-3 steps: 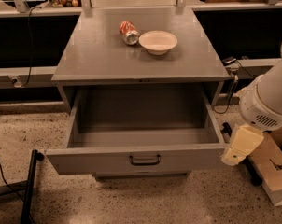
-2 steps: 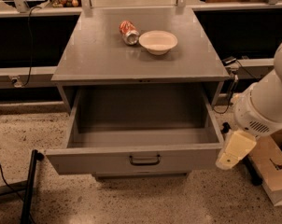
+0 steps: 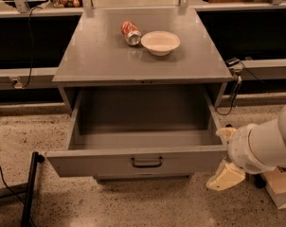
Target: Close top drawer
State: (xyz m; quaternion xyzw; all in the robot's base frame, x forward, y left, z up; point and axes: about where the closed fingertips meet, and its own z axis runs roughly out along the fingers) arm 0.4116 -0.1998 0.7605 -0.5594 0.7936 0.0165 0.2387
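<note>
The top drawer (image 3: 100, 163) of the grey metal cabinet is pulled far out toward me, and its deep box is empty. Its flat front carries one dark bar handle (image 3: 147, 162) at centre. My gripper (image 3: 225, 178), cream-coloured on a white arm, hangs low just off the right end of the drawer front, near the floor. It does not hold the handle. The drawers below are hidden under the open one.
A red soda can (image 3: 130, 32) lies on its side beside a white bowl (image 3: 160, 42) on the cabinet top (image 3: 100, 56). A black pole (image 3: 29, 188) leans at lower left. A cardboard box (image 3: 281, 188) sits at the right edge. Cables (image 3: 233, 96) hang right of the cabinet.
My arm has moved down and left, bringing the gripper closer to the right corner of the drawer front. The drawer has not moved.
</note>
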